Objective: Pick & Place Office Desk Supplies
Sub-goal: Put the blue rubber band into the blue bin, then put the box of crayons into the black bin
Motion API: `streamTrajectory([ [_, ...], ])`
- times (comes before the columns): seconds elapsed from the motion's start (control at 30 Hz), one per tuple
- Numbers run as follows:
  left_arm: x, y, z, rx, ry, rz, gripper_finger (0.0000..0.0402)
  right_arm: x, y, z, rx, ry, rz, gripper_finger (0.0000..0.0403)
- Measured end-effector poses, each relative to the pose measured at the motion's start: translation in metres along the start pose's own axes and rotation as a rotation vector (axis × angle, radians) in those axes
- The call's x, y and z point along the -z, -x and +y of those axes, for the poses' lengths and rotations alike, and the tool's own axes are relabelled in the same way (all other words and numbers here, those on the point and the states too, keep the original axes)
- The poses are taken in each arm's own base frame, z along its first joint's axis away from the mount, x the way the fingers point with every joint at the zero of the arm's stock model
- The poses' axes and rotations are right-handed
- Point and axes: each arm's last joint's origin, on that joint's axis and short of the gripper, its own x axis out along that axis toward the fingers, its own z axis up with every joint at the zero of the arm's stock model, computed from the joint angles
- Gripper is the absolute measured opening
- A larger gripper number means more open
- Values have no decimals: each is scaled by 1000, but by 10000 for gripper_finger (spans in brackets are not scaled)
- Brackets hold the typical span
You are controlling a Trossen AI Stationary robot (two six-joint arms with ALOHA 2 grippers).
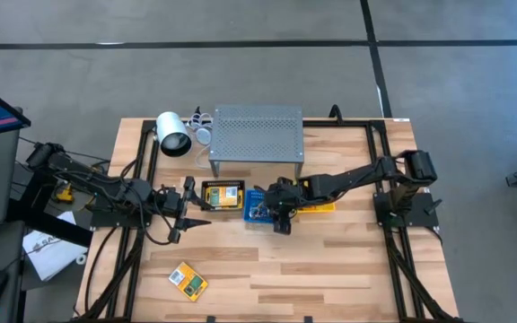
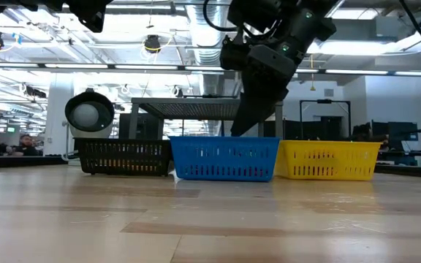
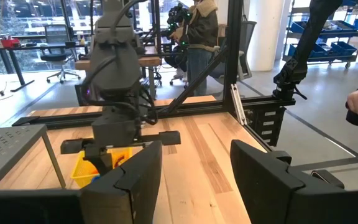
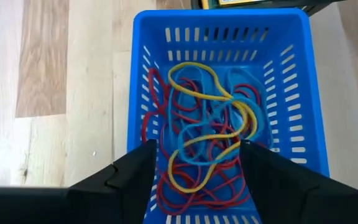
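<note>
Right gripper [image 1: 279,222] hangs directly over the blue basket [image 4: 229,106] at the middle of the table, its two dark fingers [image 4: 135,174] spread apart with nothing between them. Inside that basket lies a loose tangle of rubber bands [image 4: 207,140] — red, yellow and blue loops piled on one another across the basket floor. Seen level from the table top, three baskets stand in a row, touching or nearly so: a black basket [image 2: 123,157], the blue one in the middle, and a yellow basket [image 2: 329,161]. From above, the black basket holds flat yellow-and-green packs [image 1: 223,196], and one more yellow-and-green pack [image 1: 188,281] lies alone on the wood near the table's front edge. Left gripper [image 1: 183,225] hovers just beside the black basket — its fingers also spread and empty. Behind the baskets stands a grey perforated shelf [image 1: 257,133], with a white cylindrical lamp [image 1: 172,135] lying beside it.
</note>
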Motion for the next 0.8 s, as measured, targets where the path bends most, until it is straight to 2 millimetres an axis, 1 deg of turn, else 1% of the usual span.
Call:
streamTrajectory([
  [0.17, 0, 0, 0, 0, 0, 0, 186, 1, 0, 6, -9, 31, -2, 226],
  [0.33, 0, 0, 0, 0, -1, 0, 186, 0, 0, 6, -13, 52, -14, 226],
  [0.5, -1, 0, 0, -1, -39, -6, 186, -11, 4, 8, -24, 102, -124, 226],
  [0.63, -1, 0, 0, -1, -48, -8, 186, -25, 17, 12, -65, 155, -269, 226],
  [0.8, -1, 1, 0, 0, -49, -2, 186, -37, 46, 15, -160, 212, -465, 226],
])
